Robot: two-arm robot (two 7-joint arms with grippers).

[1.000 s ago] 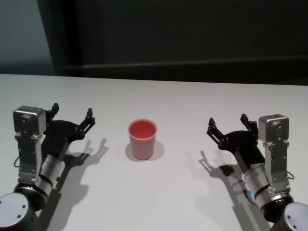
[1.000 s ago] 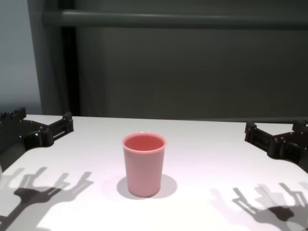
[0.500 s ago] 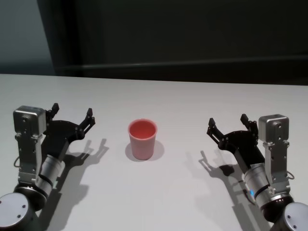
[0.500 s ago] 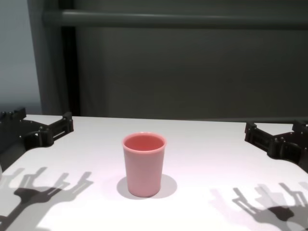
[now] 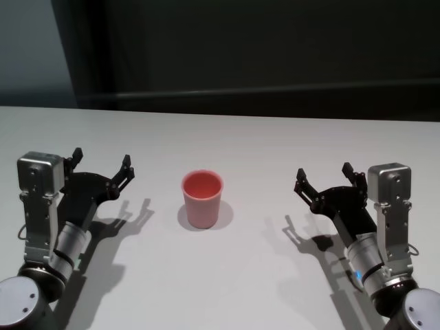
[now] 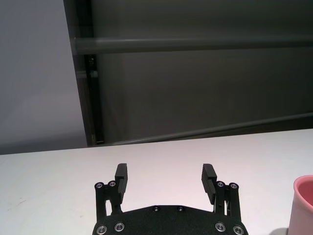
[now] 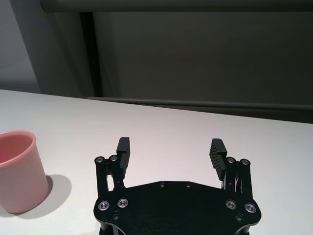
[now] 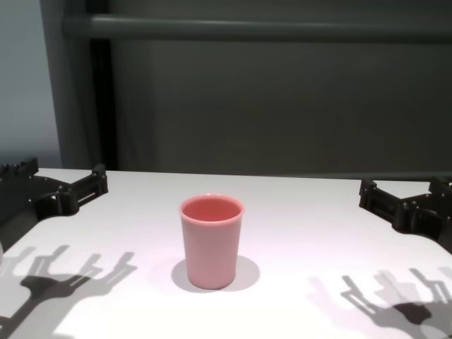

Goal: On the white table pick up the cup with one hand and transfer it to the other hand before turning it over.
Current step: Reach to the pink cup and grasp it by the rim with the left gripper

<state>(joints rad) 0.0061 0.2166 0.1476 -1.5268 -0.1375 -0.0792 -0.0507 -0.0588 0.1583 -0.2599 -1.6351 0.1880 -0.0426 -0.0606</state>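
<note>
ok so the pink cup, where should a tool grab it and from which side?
Probably the mid wall, coming in sideways. The cup stands upright, mouth up, alone on the white table, tapering toward its base. Both the left tool and the right tool are open, flanking it.

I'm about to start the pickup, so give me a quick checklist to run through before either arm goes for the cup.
1. The cup stands upright, mouth up, on the white table: ok.
2. Left gripper is open, nothing between its fingers: ok.
3. Right gripper is open, nothing between its fingers: ok.
4. Neither gripper touches the cup; it stands apart between them: ok.
5. Nothing lies on the table between either gripper and the cup: ok.
6. Cup looks empty inside: ok, though its bottom is only partly seen.
</note>
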